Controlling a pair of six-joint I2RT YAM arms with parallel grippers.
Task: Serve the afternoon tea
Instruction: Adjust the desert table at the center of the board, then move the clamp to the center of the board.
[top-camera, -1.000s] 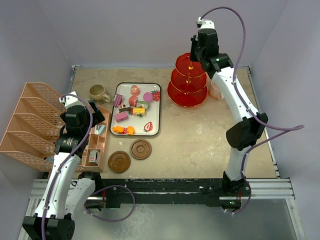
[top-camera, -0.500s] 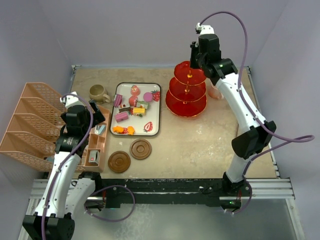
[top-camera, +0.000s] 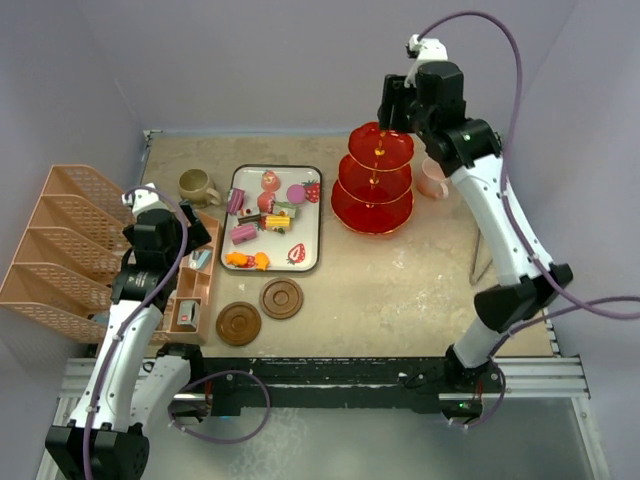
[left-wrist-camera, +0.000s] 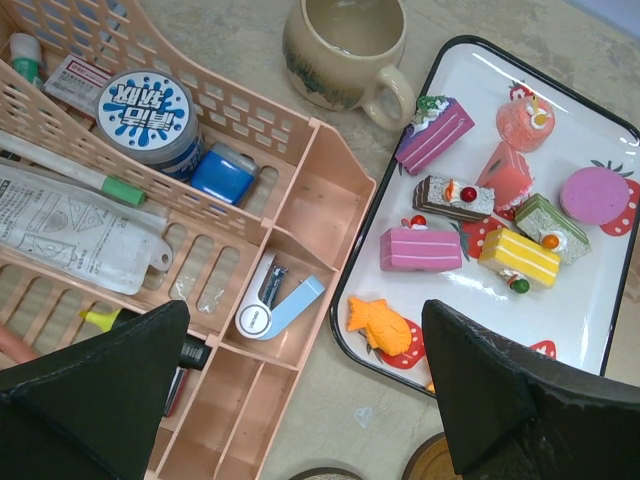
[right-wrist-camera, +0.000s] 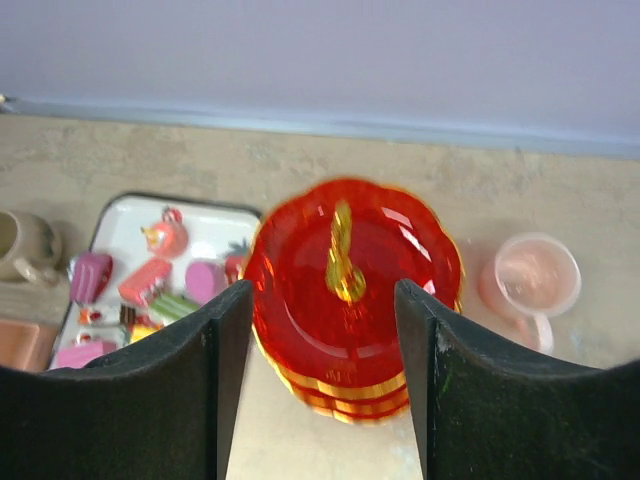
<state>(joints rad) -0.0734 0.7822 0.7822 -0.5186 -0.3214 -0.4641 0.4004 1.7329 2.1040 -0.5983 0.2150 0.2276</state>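
The red see-through stand (right-wrist-camera: 390, 240) sits near the back edge of the table (top-camera: 420, 290), with the pink mug (right-wrist-camera: 530, 275) just beside it. The right gripper (right-wrist-camera: 322, 292) hangs over its gold stem (right-wrist-camera: 343, 265) — fingers apart, holding nothing. The left gripper (left-wrist-camera: 305, 320) gapes wide above the peach-coloured organiser beside a white tray (left-wrist-camera: 600, 290) of toy sweets (left-wrist-camera: 420, 248), with the round brown mug (left-wrist-camera: 345, 45) near.

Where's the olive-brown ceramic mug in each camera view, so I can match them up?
Top external: the olive-brown mug sits at upper left, just left of the white strawberry-printed tray.
Left wrist: top centre, left of the tray's upper corner.
Right wrist: cut off by the left edge, left of the tray.
Shared landmark: that tray, beside the mug in all three.
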